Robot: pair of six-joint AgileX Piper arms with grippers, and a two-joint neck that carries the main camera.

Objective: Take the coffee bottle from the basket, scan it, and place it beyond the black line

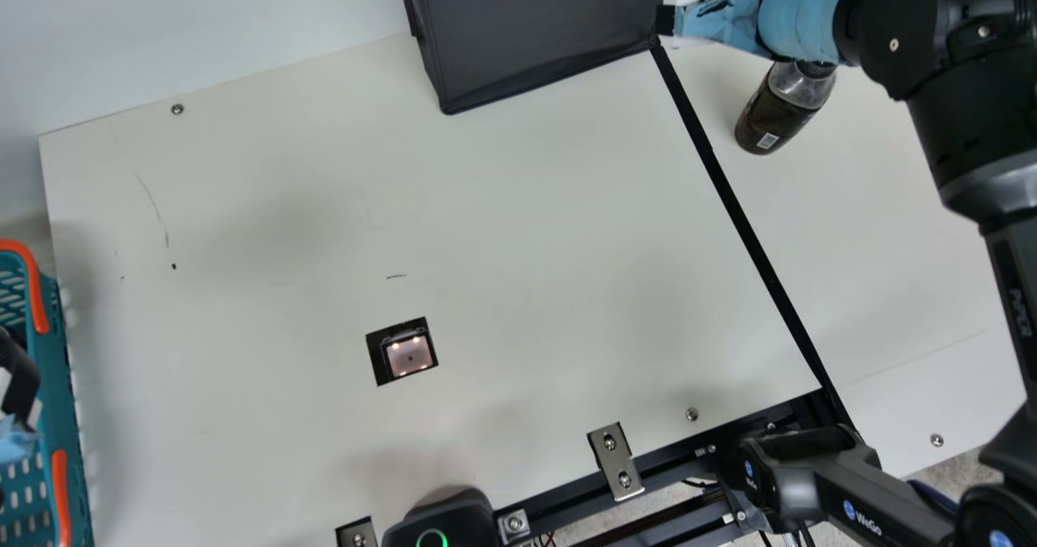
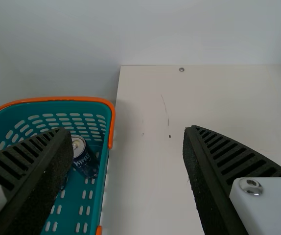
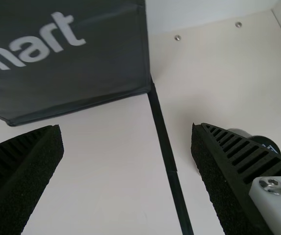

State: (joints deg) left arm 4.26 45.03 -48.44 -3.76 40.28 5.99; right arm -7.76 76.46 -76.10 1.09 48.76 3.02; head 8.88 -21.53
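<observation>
The dark coffee bottle (image 1: 770,117) stands on the table to the right of the black line (image 1: 729,190). My right gripper (image 1: 668,20) is above the line's far end, left of the bottle; in the right wrist view the right gripper (image 3: 126,129) is open and empty, one finger partly covering the bottle, whose black cap (image 3: 266,143) shows. At the left edge, my left gripper (image 1: 18,385) is over the teal basket (image 1: 50,352). In the left wrist view the left gripper (image 2: 126,131) is open, nothing between its fingers. The scanner (image 1: 408,356) is set into the table.
A black bag (image 1: 543,44) stands at the back, its right corner at the black line. Inside the basket (image 2: 112,115) is a dark blue can (image 2: 85,159), partly behind a left finger. A device with a green ring (image 1: 441,523) sits at the front edge.
</observation>
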